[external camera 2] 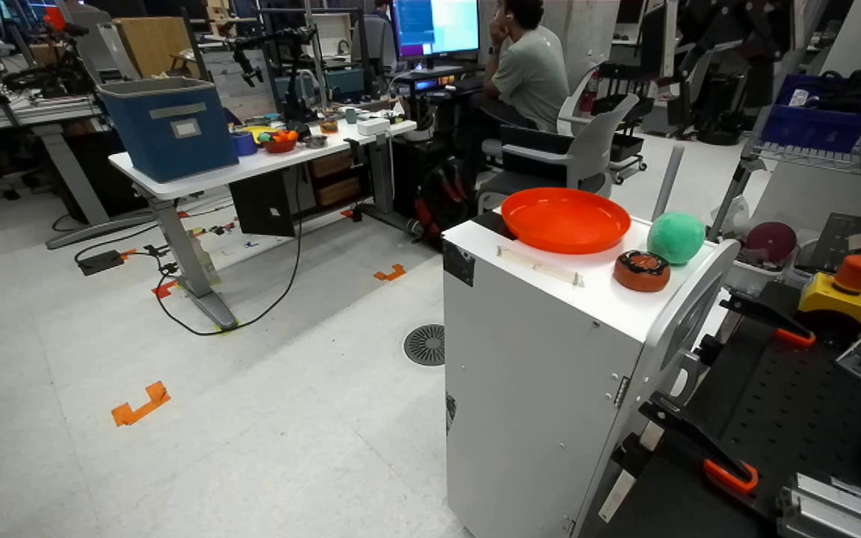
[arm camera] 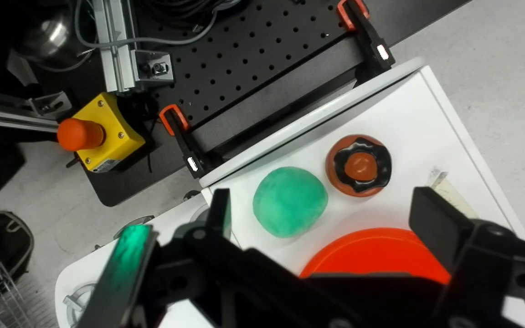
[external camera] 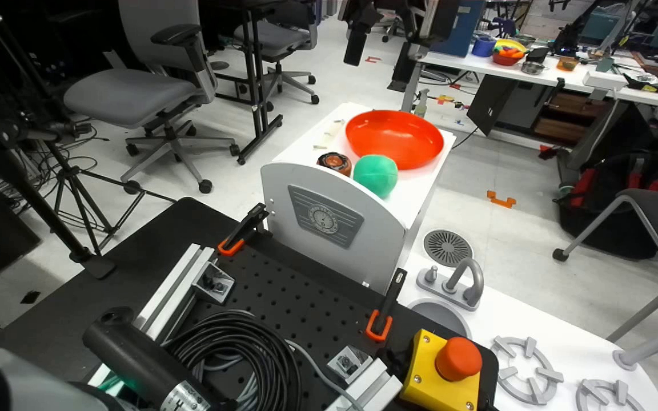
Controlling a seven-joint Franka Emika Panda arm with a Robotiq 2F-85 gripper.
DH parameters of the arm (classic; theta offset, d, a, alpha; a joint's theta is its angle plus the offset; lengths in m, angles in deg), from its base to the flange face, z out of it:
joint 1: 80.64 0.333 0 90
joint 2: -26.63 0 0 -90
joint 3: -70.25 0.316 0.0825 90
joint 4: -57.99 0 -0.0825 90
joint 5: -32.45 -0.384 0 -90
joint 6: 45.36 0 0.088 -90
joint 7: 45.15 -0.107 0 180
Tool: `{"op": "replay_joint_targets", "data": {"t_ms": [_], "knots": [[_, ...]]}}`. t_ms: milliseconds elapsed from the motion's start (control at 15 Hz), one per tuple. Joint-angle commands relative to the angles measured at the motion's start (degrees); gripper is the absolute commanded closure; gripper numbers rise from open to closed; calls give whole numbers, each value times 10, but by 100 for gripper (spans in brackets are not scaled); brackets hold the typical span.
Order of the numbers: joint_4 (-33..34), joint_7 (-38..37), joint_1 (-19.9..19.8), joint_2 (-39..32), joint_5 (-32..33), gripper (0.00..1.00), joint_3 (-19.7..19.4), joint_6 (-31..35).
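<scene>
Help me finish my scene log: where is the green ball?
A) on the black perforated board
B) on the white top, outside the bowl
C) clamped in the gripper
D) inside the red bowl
B: in both exterior views the green ball rests on the white top outside the red bowl, apart from the open gripper.

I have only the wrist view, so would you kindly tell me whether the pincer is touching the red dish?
Observer: No, in an exterior view the pincer hangs above the red dish, not touching it.
Operator: Thank you; what does the upright panel carry on its outer face?
Observer: A round dial, in an exterior view.
Operator: And is anybody seated in the room?
Observer: Yes, an exterior view shows a person seated near a lit screen.
</scene>
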State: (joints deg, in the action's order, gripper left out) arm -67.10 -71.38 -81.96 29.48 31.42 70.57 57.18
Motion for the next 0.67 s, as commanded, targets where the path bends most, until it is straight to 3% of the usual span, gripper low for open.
{"op": "replay_joint_targets", "data": {"t_ms": [0,600], "knots": [[0,-20,5,13,13,0,4,-17],[-3,-23,6,17,15,0,5,-18]]}}
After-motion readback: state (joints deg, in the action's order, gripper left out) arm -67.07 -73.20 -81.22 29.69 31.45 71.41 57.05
